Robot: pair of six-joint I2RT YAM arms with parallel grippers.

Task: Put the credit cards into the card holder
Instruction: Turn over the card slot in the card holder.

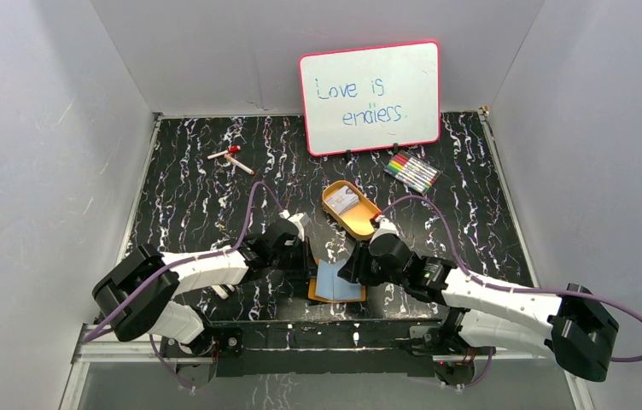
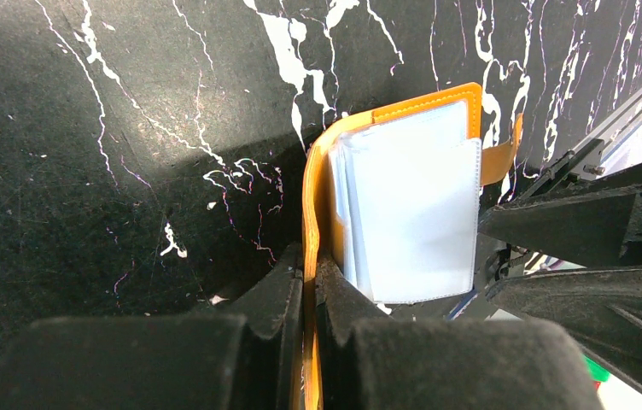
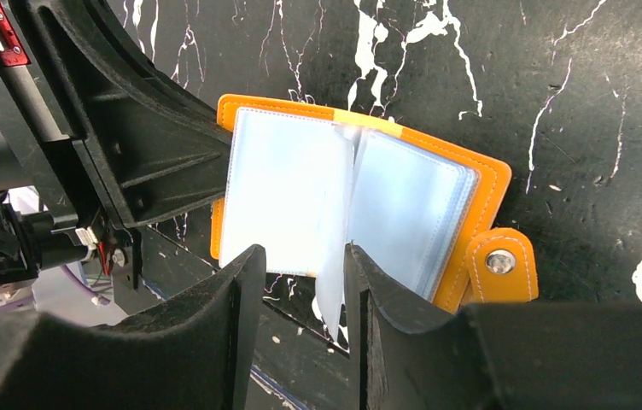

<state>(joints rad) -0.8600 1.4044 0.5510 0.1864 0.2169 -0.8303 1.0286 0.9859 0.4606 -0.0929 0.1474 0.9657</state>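
Robot's left tool [image 2: 309, 275] is clamped on the orange cover edge of the card holder [image 2: 411, 205], apparently to pin it open and steady. The right tool [image 3: 300, 278] has its jaws apart, with one clear sleeve leaf [image 3: 332, 299] hanging between them unpinched, probably to separate a pocket for loading. The card holder lies open at the middle of the tabletop [image 1: 189, 171] near edge. The credit cards [image 1: 345, 202] are not yet in; they sit in the orange tray [image 1: 360, 227] just behind, toward centre. The whiteboard [image 1: 370, 96] and markers [image 1: 411, 172] are by the far edge.

Leather-look card holder [image 3: 493, 184], glossy plastic sleeves [image 3: 283, 188]
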